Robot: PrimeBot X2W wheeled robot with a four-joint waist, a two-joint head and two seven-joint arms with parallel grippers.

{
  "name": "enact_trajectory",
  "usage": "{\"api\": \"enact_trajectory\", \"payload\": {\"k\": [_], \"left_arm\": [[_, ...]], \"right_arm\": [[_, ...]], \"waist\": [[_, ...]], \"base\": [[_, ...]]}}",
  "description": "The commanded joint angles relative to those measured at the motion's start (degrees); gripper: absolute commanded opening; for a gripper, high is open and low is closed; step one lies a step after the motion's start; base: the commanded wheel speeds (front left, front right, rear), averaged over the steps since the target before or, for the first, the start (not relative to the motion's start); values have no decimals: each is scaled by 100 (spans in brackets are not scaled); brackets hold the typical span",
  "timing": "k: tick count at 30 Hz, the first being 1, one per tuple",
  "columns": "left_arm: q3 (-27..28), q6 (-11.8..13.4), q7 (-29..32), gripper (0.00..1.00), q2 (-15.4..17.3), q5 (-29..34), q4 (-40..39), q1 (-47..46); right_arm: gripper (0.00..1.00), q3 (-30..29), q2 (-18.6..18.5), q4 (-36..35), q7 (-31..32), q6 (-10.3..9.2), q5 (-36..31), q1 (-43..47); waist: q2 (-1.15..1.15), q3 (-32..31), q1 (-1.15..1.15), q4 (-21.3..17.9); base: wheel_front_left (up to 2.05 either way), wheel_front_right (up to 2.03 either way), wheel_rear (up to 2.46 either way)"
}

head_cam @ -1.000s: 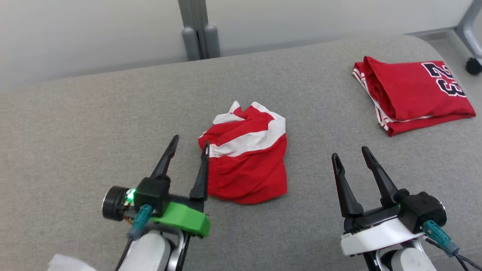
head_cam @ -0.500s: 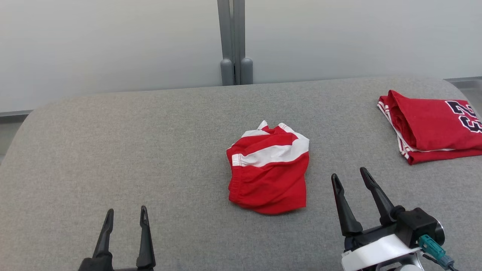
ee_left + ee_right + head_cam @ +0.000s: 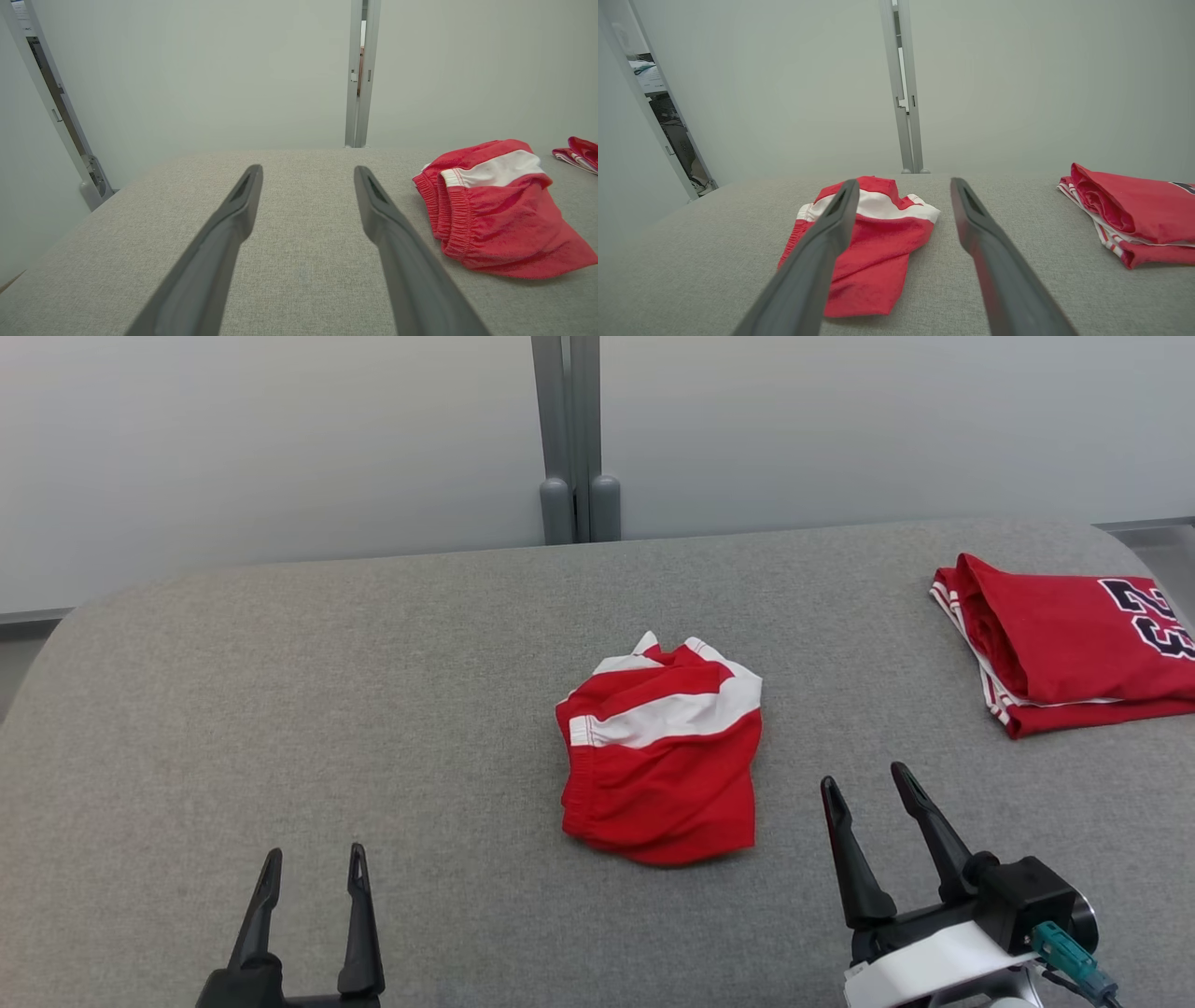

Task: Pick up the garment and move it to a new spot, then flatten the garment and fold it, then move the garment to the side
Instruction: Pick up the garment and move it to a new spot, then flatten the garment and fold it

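In the head view, the crumpled red-and-white cloth garment is seen lying mid-table on the grey fabric-covered table, ahead of and between the left gripper and the right gripper, both spread wide and empty. In the left wrist view, it is found to the right of the fingers, apart. In the right wrist view, it is partly covered by the finger at that view's left.

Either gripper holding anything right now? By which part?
Nothing held: left gripper and right gripper both open, apart from the crumpled red-and-white fabric garment.
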Motion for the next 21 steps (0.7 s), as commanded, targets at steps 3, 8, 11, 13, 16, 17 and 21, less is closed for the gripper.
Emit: {"api": "enact_trajectory", "payload": {"k": [3, 8, 11, 13, 16, 17, 21], "left_arm": [[-27, 31, -1, 100, -6, -9, -9, -115], [-136, 67, -2, 100, -6, -69, 11, -157], [-167, 95, -2, 100, -5, -120, 1, -162], [-178, 105, -2, 100, -5, -149, 8, -161], [-189, 123, -2, 100, -6, -166, 25, -165], [-189, 127, -2, 100, -6, -162, 29, -165], [-199, 137, -2, 100, -5, -160, 40, -160]], "right_arm": [[100, -18, 10, 24, 1, -9, -21, -3], [100, 30, 23, 134, 1, -9, 20, 47], [100, 51, 23, 189, 1, -9, 29, 35], [100, 56, 24, 202, 1, -9, 19, 27], [100, 50, 23, 217, 1, -9, 14, 11], [100, 48, 23, 219, 1, -9, 11, 9], [100, 38, 19, 235, 1, -9, -11, 19]], "waist": [[0, 14, 0, -21], [0, 21, 0, -30], [0, 23, 0, -36], [0, 26, 0, -39], [0, 28, 0, -45], [0, 27, 0, -48], [0, 17, 0, -57]], "base": [[0, 0, 0], [0, 0, 0], [0, 0, 0], [0, 0, 0], [0, 0, 0], [0, 0, 0], [0, 0, 0]]}}
